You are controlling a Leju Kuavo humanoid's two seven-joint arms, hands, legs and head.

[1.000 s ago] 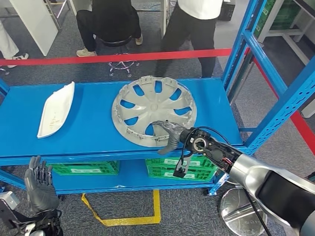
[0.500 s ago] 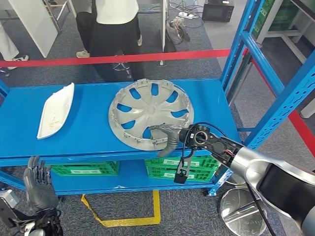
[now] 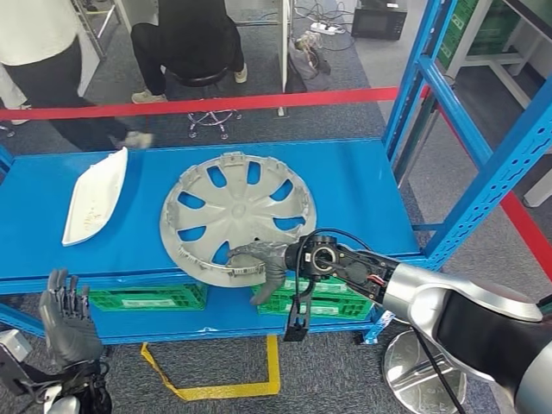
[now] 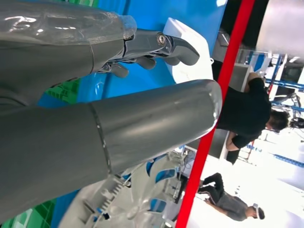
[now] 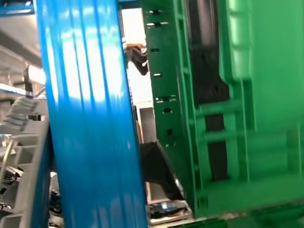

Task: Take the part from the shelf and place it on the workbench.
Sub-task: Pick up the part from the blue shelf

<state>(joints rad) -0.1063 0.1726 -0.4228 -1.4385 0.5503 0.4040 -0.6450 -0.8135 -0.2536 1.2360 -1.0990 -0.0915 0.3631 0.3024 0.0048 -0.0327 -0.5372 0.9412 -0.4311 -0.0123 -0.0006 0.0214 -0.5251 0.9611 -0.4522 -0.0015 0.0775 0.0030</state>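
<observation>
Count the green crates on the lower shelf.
3. One green crate sits under the shelf's left half; two stacked green crates sit under the right hand. The top shelf board may hide more.

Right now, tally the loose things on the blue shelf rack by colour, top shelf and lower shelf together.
Silver: 1, the wheel cover on the top shelf.
White: 1, the tray on the top shelf.
Green: 3, the crates on the lower shelf.
Total: 5.
</observation>
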